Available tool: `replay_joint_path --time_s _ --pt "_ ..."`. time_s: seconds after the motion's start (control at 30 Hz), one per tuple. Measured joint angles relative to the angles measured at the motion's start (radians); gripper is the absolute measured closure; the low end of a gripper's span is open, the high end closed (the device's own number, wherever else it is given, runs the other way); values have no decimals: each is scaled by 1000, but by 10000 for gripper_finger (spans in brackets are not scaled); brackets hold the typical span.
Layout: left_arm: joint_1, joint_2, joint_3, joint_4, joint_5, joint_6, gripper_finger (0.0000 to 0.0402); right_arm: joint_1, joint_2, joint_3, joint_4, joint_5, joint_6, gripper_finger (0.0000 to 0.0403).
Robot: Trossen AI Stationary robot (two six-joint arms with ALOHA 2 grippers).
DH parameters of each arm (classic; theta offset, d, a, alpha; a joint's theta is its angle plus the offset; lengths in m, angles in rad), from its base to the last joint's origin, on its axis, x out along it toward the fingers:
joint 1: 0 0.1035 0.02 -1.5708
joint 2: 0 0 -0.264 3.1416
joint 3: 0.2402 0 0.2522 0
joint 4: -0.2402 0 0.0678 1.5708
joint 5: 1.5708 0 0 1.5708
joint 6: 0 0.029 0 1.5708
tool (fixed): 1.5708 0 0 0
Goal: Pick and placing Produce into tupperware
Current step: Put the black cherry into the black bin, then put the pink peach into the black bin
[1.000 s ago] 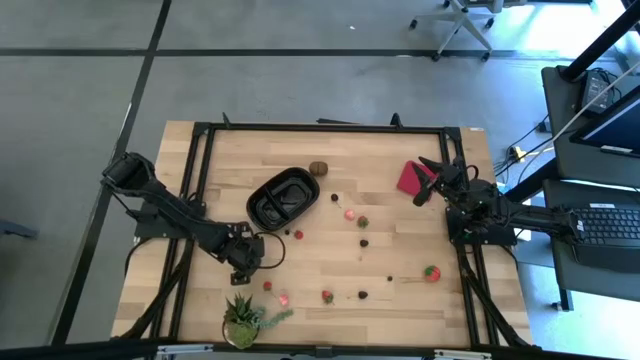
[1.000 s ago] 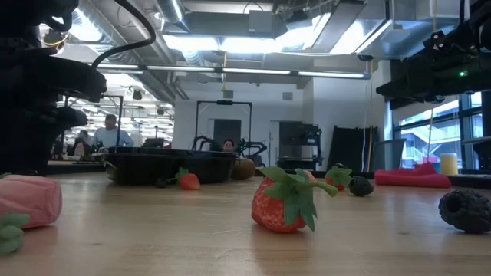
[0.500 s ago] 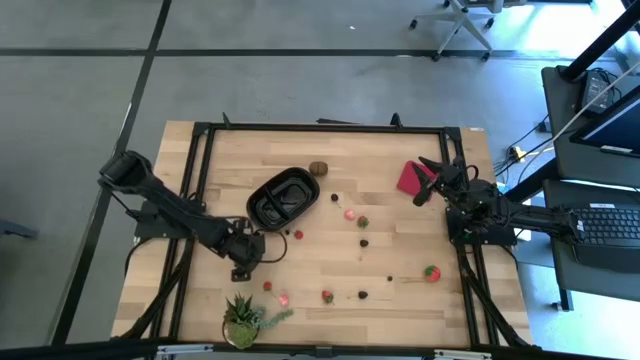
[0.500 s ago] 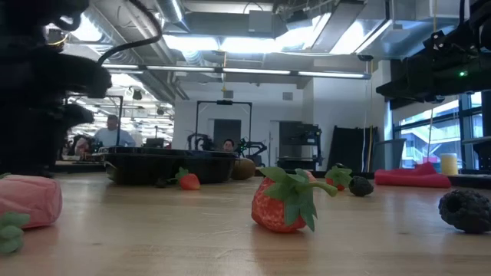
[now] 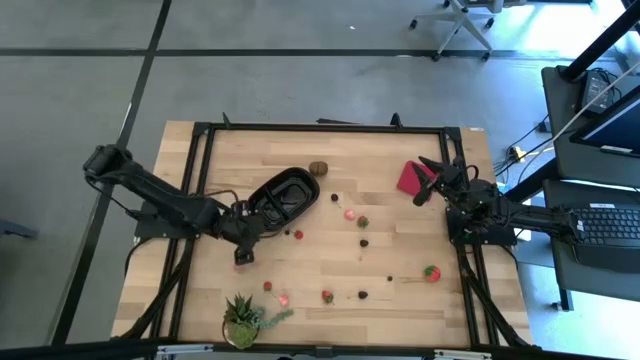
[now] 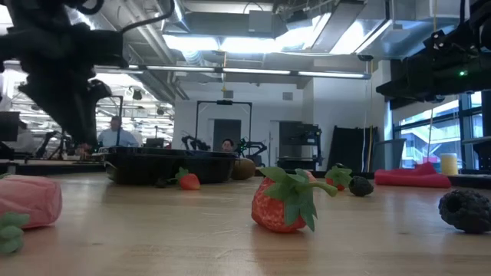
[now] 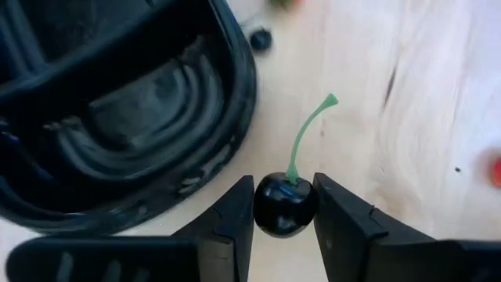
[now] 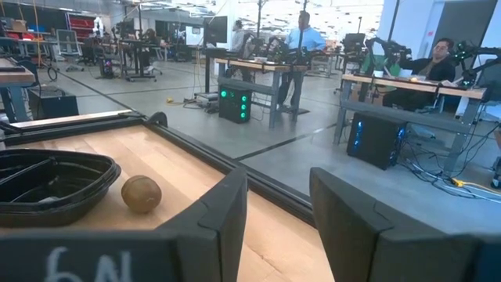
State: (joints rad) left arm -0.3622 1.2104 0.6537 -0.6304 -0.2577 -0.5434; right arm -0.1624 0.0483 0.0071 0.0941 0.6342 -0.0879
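Note:
My left gripper (image 7: pixel 285 196) is shut on a dark cherry (image 7: pixel 285 207) with a green stem, just beside the near-left rim of the black tupperware (image 5: pixel 283 197). In the high view this gripper (image 5: pixel 256 229) stands at the tray's near end. Red and dark produce pieces (image 5: pixel 350 213) lie scattered on the wood to the right and near side of the tray. A strawberry (image 6: pixel 284 203) sits close in the low view. A brown round piece (image 5: pixel 319 168) rests beyond the tray. My right gripper (image 8: pixel 278 211) waits open at the far right, beside the red square. My left gripper pinches the cherry's round body (image 7: pixel 264 210) between its two fingers (image 7: pixel 235 219), one on either side. The fingers slant down from the table's left. The green stem (image 7: pixel 301 145) sticks out past the fingertips. The cherry is off the wood next to the tray's rim (image 7: pixel 239 117).
A green spiky potted plant (image 5: pixel 243 318) stands near the front edge, left of centre. A flat red square (image 5: pixel 410 178) lies at the far right under my right arm. A black frame (image 5: pixel 320 128) runs around the table. People sit at desks beyond the table.
My left gripper has risen and swung from the near-left part of the table toward the far edge, up to the tupperware's near rim. It has stayed shut. My right arm has kept still.

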Motion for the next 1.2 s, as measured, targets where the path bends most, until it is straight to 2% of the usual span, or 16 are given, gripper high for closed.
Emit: replay_joint_path --time_s 0.17,0.37,0.43,0.57,0.67,0.93,1.2 --pt "40 -55 0 1 -69 38 295 0 0 0 2 0 -1 260" --pt "123 -89 2 27 -228 69 288 0 0 0 2 0 2 260" --pt "156 -85 2 26 -211 47 295 0 0 0 2 0 4 260" --pt "191 -60 2 32 -111 8 299 0 0 0 1 0 4 260" --pt "194 -30 2 35 -74 -1 284 0 0 0 0 0 3 260" --pt "194 -3 2 33 -71 29 240 0 0 0 0 0 -2 260" --pt "194 -5 2 33 -67 29 239 0 0 0 -1 0 -2 260"
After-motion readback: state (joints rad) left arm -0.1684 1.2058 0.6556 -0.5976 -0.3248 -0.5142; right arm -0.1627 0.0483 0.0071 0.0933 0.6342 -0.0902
